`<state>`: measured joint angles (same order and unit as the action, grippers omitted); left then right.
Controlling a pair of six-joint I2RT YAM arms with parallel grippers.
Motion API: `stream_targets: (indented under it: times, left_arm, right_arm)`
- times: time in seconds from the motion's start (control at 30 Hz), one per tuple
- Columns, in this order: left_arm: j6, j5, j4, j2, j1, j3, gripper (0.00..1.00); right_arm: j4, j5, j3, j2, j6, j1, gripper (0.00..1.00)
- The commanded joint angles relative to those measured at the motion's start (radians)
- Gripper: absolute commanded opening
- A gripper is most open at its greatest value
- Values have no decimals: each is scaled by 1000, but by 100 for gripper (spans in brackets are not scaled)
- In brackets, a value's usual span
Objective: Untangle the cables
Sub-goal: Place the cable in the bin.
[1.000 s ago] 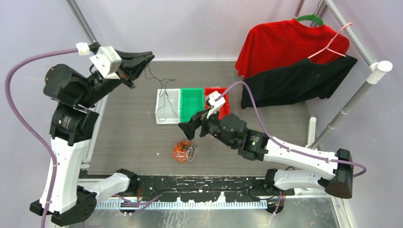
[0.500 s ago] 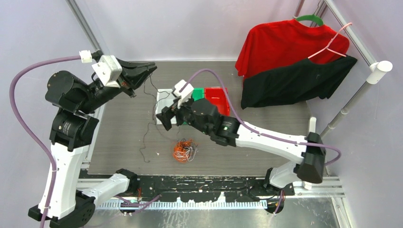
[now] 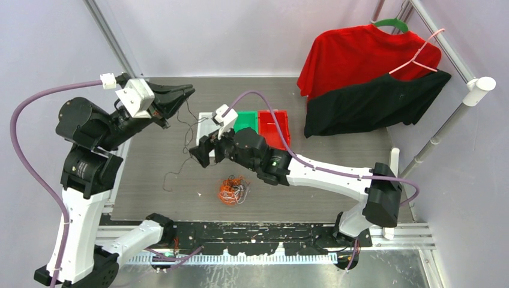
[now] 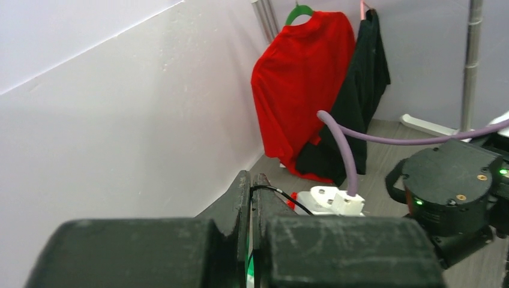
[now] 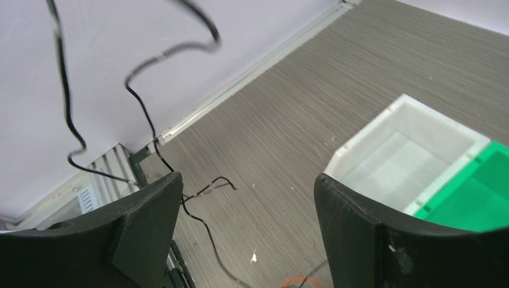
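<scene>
The cables lie in two places: most of them sit as an orange, white and black tangle [image 3: 233, 191] on the table [image 3: 150, 180], just on the near side of my right gripper [image 3: 201, 155]; one black cable [image 5: 144, 111] is drawn out of it and hangs from my left gripper [image 3: 191, 90], which is raised over the far left of the table with its fingers pressed together on the strand [image 4: 279, 192]; the strand's long axis runs roughly top to bottom, kinked and looping, with its lower end trailing onto the table near the left edge. My right gripper [image 5: 249, 186] is spread wide and carries nothing; between its fingers I see table, black cable, a bit of orange cable and the corner of the white bin [image 5: 366, 129]. In the right wrist view the hanging strand lies up and to the left, crossing just beside my left-hand finger's tip, then running down into the gap. My right arm is the nearer one to that free length; I judge that it needs to shift left to bracket the cable.
</scene>
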<state>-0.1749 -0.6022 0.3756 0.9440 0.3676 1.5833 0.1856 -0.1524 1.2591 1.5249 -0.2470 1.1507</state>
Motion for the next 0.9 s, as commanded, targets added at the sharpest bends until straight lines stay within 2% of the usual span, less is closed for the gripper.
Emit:
stream_targets:
  times: [0.0, 0.07, 0.23, 0.33, 0.5, 0.67, 0.87]
  left_arm:
    - [-60, 116, -25, -8, 4, -9, 0]
    - [-77, 172, -42, -12, 4, -23, 0]
    - [-106, 267, -46, -18, 4, -51, 0]
    - [-103, 262, -46, -30, 4, -78, 0]
    - [-64, 226, -47, -31, 4, -94, 0]
    - [-48, 217, -50, -28, 4, -92, 0]
    - [-36, 213, -46, -28, 4, -93, 0]
  right_arm:
    - [75, -144, -53, -72, -147, -17, 87]
    - [100, -82, -77, -96, -216, -43, 89]
    - [143, -88, -155, -158, -189, -48, 94]
    - [148, 53, -186, -189, -195, -83, 95]
    - [173, 166, -164, -160, -112, -84, 98]
    - [282, 134, -157, -87, -6, -63, 100]
    - [278, 91, -22, 62, 55, -52, 96]
